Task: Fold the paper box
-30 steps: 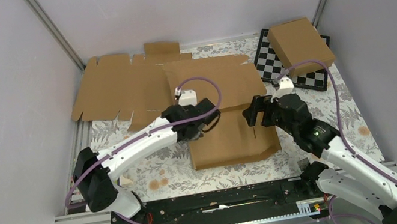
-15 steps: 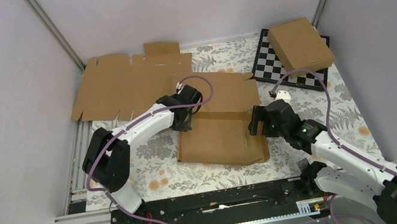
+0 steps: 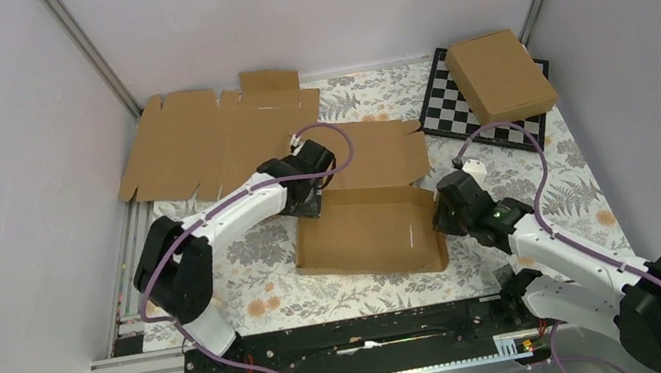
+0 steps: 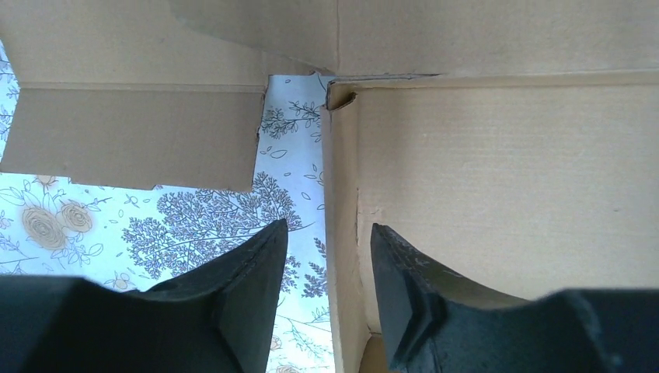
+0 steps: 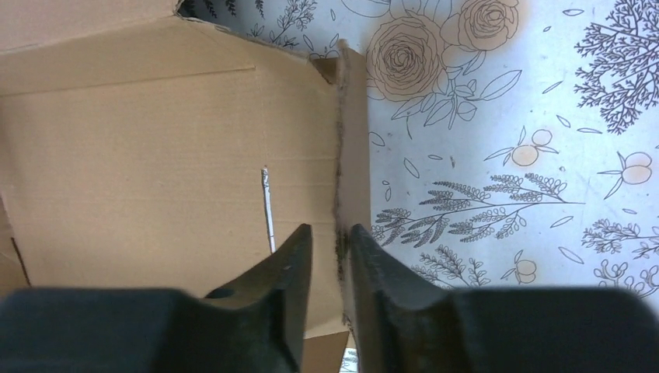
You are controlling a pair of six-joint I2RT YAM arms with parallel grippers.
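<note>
Paper box (image 3: 364,231), left tool (image 4: 328,231) apart astride one wall, right tool (image 5: 330,231) closing on opposite wall, cardboard sheet (image 3: 198,148) behind

The paper box (image 3: 369,231) is placed centrally, flanked by the left gripper (image 3: 314,204) at its far-left corner and the right gripper (image 3: 441,219) at its right wall. A flat cardboard sheet (image 3: 208,146) is laid behind it to the left. A second box (image 3: 500,75) is set on the chessboard (image 3: 440,107) at the far right.

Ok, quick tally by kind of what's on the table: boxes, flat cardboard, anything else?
Boxes: 2 (the open paper box, the closed box)
Flat cardboard sheet: 1
Chessboard: 1
Total: 4
</note>
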